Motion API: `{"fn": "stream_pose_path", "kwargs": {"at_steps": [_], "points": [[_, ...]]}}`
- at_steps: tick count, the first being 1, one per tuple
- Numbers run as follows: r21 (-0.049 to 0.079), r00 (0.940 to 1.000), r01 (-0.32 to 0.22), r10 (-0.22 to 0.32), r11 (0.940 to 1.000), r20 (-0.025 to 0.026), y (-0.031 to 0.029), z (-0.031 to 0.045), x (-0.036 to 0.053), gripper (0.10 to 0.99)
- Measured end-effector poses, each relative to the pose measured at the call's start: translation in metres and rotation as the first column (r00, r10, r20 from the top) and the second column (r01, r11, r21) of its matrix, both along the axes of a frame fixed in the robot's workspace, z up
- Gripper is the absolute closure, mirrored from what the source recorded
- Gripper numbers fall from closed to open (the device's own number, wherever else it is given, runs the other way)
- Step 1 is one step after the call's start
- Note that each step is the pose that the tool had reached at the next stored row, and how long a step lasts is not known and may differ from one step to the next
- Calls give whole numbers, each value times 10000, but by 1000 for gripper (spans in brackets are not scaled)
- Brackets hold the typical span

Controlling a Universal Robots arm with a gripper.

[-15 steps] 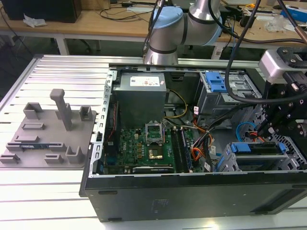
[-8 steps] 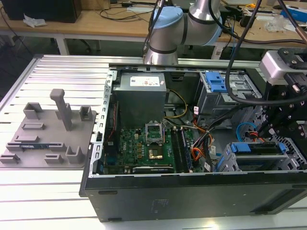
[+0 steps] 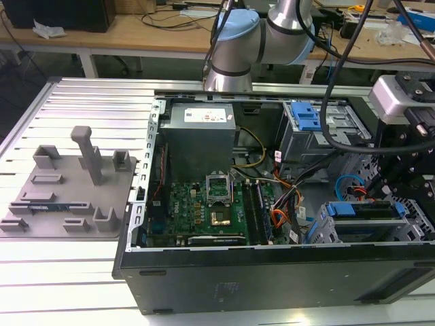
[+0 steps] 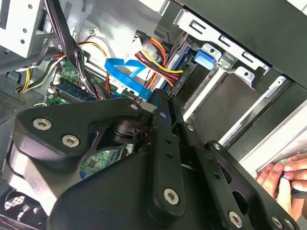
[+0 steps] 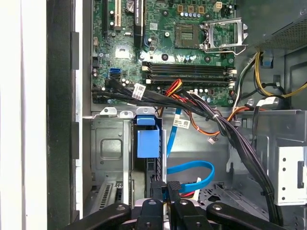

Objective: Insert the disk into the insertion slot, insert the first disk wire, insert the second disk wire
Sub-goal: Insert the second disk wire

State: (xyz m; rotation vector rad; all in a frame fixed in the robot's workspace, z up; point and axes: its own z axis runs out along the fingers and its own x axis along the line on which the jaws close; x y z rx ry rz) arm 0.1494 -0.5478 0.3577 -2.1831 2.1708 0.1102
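Observation:
The disk sits inside the insertion slot (image 3: 325, 234), a grey perforated cage at the case's front corner; its blue carrier (image 3: 342, 209) (image 5: 146, 141) (image 4: 204, 60) shows at the bay's mouth. My gripper (image 5: 165, 195) (image 4: 162, 103) (image 3: 386, 195) hangs right over the disk's rear edge. Its black fingers (image 5: 154, 207) are closed on the black plug of a flat blue disk wire (image 5: 192, 168) (image 4: 122, 72), which loops away beside the bay. A red, yellow and black wire bundle (image 4: 160, 52) runs to the same end of the disk.
A thick black cable bundle (image 5: 230, 134) crosses above the bay. Motherboard (image 3: 211, 210), grey power supply (image 3: 200, 132) and an upper cage with a blue tab (image 3: 306, 117) fill the case. A grey fixture plate (image 3: 68, 190) lies at the exterior view's left. A person's hand (image 4: 283, 177) rests outside the case.

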Motion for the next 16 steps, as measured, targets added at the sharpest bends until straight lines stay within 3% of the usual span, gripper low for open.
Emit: {"fn": "stream_pose_path", "kwargs": {"at_steps": [16], "points": [[-3, 10000, 0, 0, 10000, 0, -25, -25, 0, 925]]}}
